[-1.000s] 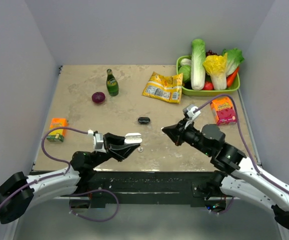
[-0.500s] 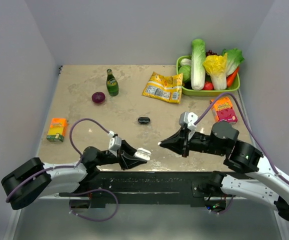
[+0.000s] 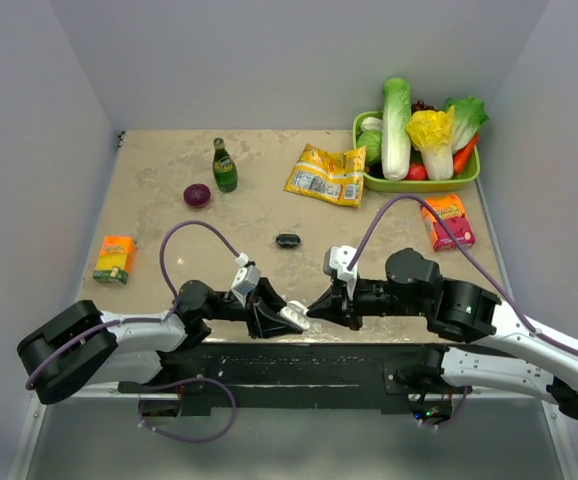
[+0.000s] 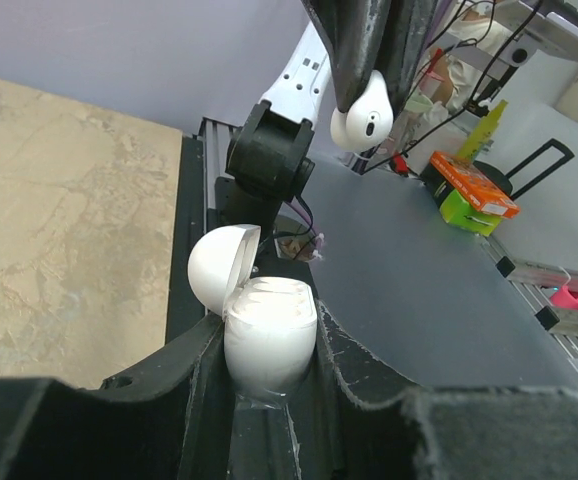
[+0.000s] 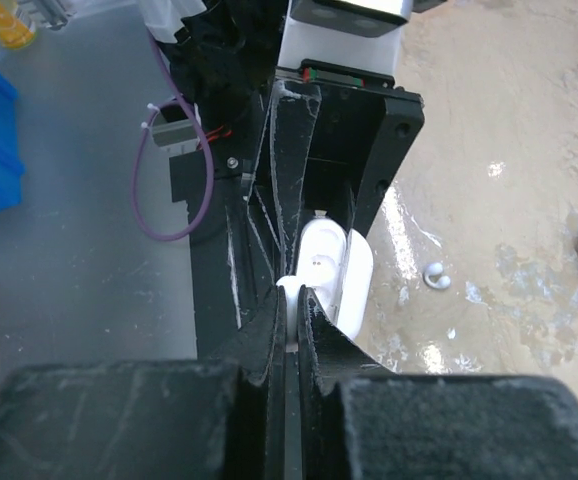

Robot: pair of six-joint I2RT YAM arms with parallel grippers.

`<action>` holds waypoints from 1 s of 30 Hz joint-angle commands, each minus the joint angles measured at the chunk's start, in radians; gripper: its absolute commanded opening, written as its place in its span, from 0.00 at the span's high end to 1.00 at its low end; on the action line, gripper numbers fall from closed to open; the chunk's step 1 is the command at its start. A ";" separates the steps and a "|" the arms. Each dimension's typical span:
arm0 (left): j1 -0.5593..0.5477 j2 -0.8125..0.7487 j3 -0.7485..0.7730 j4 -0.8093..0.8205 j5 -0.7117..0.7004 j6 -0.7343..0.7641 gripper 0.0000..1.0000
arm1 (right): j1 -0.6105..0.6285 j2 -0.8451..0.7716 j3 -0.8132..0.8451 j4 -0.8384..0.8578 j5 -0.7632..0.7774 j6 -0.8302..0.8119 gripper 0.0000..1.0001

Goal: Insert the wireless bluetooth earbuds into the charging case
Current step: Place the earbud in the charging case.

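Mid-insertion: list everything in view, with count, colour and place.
charging case: one, white, lid open, in left gripper
earbuds: two, white; one in right gripper, one on table
bottle: one, green, far left
round object: one, dark red, beside bottle
snack bag: one, yellow, far centre
tray: one, green, far right, holding vegetables
packet: one, orange-pink, right edge
box: one, orange, left edge
oval object: one, black, centre
left gripper: one, black, shut on case
right gripper: one, black, shut on earbud
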 commanded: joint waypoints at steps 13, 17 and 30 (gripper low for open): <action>0.006 0.050 0.011 0.318 0.000 -0.032 1.00 | 0.079 0.055 -0.076 0.198 0.100 0.061 1.00; 0.006 0.049 0.007 0.334 -0.001 -0.035 1.00 | 0.084 0.055 -0.091 0.215 0.149 0.080 1.00; 0.006 0.041 0.000 0.366 -0.004 -0.049 1.00 | 0.095 0.088 -0.117 0.241 0.198 0.104 1.00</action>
